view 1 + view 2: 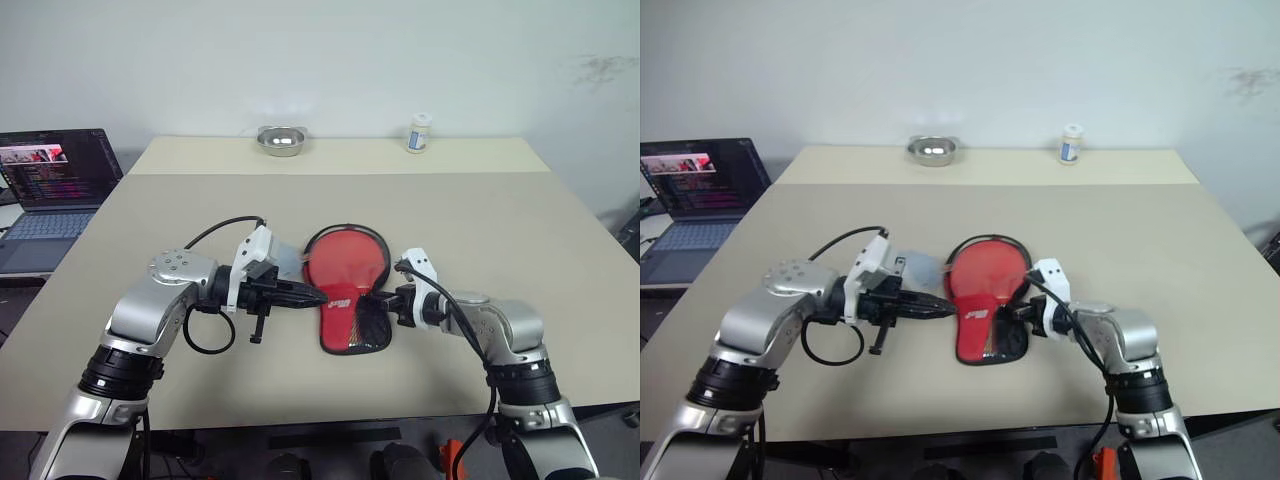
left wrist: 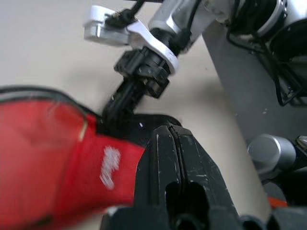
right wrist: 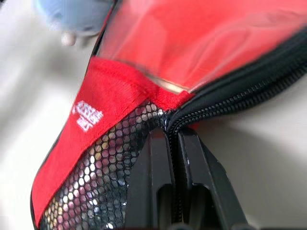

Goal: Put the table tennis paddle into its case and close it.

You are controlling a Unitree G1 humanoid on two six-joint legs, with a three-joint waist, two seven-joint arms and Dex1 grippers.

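Observation:
The case (image 1: 347,262) lies flat in the middle of the table, red side up. Its black mesh pocket (image 1: 368,322) and white lettering are at the narrow end nearest me. My left gripper (image 1: 315,296) is shut, with its tip at the case's left edge by the neck and nothing visible between the fingers (image 2: 168,143). From the right, my right gripper (image 1: 385,298) is shut at the case's black zipper (image 3: 225,103), whose track runs into the line where the fingers meet. The table tennis paddle is in the case, showing through its clear window.
A steel bowl (image 1: 281,140) and a small white bottle (image 1: 419,133) stand at the table's far edge. An open laptop (image 1: 55,180) sits on a lower surface to the left. A pale grey object (image 1: 920,268) lies just left of the case.

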